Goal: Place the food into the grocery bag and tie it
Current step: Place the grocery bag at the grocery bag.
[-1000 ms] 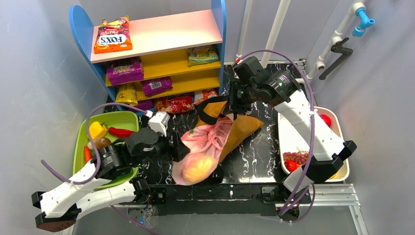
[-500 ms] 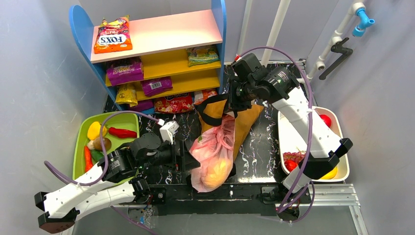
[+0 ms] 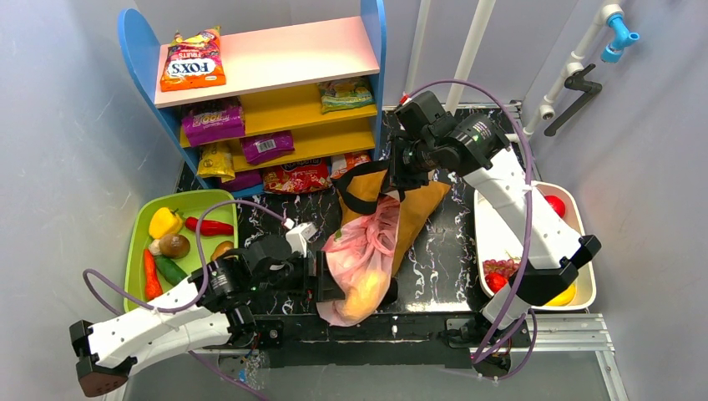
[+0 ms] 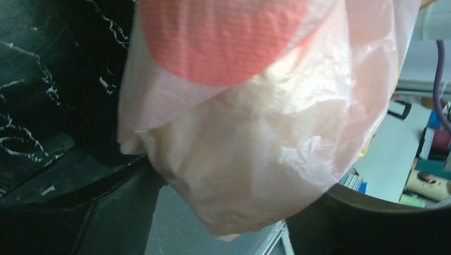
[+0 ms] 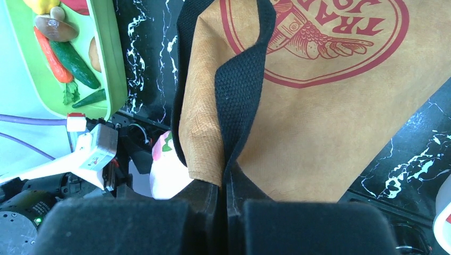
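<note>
Top external view: the left gripper point(image 3: 324, 277) has its jaws spread wide and sits right against the side of the grocery bag point(image 3: 361, 251). The bag hangs above the dark worktop point(image 3: 442, 259) and stretches away from this gripper toward the other arm. A yellow-orange fruit point(image 3: 367, 292) shows through the film just beyond the fingertips. The right gripper point(image 3: 399, 174) is clamped on the black strap point(image 3: 355, 188) of the brown paper bag point(image 3: 422, 209). That bag slopes down from it, alongside the pink bag's upper end.

Left wrist view: the grocery bag point(image 4: 255, 133) fills nearly everything ahead of the left gripper point(image 4: 226, 218). Its rounded bottom sags between the two dark fingers, and no film looks pinched.

Right wrist view: the right gripper point(image 5: 223, 204) is closed tight on the black strap point(image 5: 242, 90). The brown paper bag point(image 5: 330, 106) spreads out ahead of its fingertips. A corner of the grocery bag point(image 5: 167, 170) shows just beside the fingers, and the green tray point(image 5: 114, 64) lies farther off on that side.

The film looks thin, limp and slippery, and it will likely tear if dragged. The fruit's weight will make the bottom swing. The bunched upper end is probably the better place to grip than the bulge.
</note>
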You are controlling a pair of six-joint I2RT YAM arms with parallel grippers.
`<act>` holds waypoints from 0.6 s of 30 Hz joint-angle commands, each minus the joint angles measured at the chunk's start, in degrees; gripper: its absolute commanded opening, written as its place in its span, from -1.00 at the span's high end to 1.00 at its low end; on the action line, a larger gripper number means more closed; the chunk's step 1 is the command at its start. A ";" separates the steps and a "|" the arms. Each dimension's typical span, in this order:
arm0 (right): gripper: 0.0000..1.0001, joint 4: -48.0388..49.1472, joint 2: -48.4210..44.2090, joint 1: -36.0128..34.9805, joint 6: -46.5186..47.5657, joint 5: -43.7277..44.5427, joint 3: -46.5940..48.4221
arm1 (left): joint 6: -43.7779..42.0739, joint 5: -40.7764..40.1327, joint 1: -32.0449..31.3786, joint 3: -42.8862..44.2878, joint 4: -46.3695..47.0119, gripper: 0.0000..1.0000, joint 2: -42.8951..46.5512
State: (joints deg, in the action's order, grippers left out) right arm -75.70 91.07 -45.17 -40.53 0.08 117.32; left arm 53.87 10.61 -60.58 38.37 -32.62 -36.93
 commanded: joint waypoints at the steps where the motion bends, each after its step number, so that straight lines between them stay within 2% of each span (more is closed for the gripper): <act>1: 0.97 6.57 -1.68 0.08 -1.82 -0.37 3.24 | 4.22 -1.15 -0.24 -4.12 8.72 -0.21 1.93; 5: 0.97 7.13 -2.06 -0.09 -2.34 -1.19 2.06 | 6.62 -2.14 -0.24 -6.34 21.01 0.55 0.91; 9: 0.97 7.83 -2.53 -0.96 -2.98 -1.83 0.59 | 5.06 -5.02 -0.24 -5.16 31.82 0.95 -2.49; 10: 0.97 7.97 -2.60 -1.32 -3.12 -1.91 0.40 | 4.56 -6.36 -0.24 -4.81 33.80 1.00 -3.49; 15: 0.97 8.11 -2.45 -2.92 -3.46 -2.12 0.18 | 2.12 -8.43 -0.25 -2.19 44.67 1.00 -10.56; 18: 0.97 8.29 -2.33 -3.98 -3.63 -2.94 0.71 | -0.20 -10.73 -0.24 2.45 44.59 1.00 -16.38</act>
State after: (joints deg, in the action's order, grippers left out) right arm -73.76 91.24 -46.74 -41.47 2.04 116.33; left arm 57.43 7.35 -61.30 34.39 2.96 -47.99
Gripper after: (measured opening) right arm 0.057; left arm 0.018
